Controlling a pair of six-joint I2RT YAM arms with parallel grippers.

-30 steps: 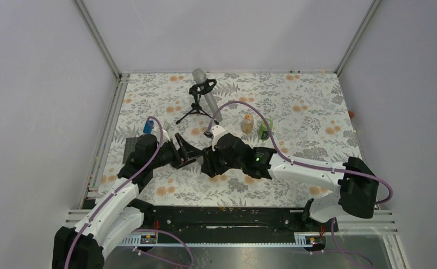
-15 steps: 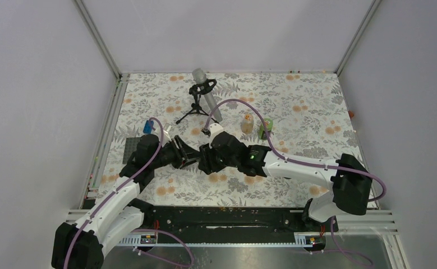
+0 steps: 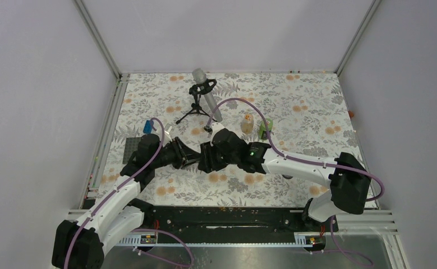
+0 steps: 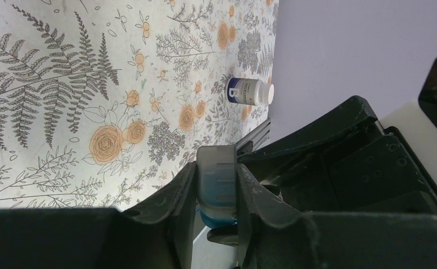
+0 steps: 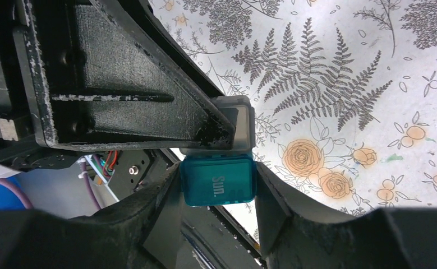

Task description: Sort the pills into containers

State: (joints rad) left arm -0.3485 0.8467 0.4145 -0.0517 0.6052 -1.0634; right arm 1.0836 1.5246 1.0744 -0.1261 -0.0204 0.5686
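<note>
Tabletop (image 3: 294, 89) bore none of the load: above its middle, slightly toward the left edge, the right gripper (image 3: 206, 159) clamped the teal pill box (image 5: 218, 187) as an anchor. The left gripper (image 3: 192, 159) pinched its clear lid (image 4: 216, 167) on 2 sides, likely to pull it open.

I find a teal pill box (image 5: 216, 179) marked "Sun." clamped between the two fingers of the right gripper (image 5: 217, 191), one finger pressed to each side of the box. A clear lid (image 5: 244, 126) adjoins the box's upper edge. The left gripper (image 5: 230, 128) reaches in from above and left of the box, a black finger lying against that lid. Fern-and-rose cloth (image 5: 345, 84) lies right of the box; a purple cable (image 5: 3, 188) lies far left.
</note>
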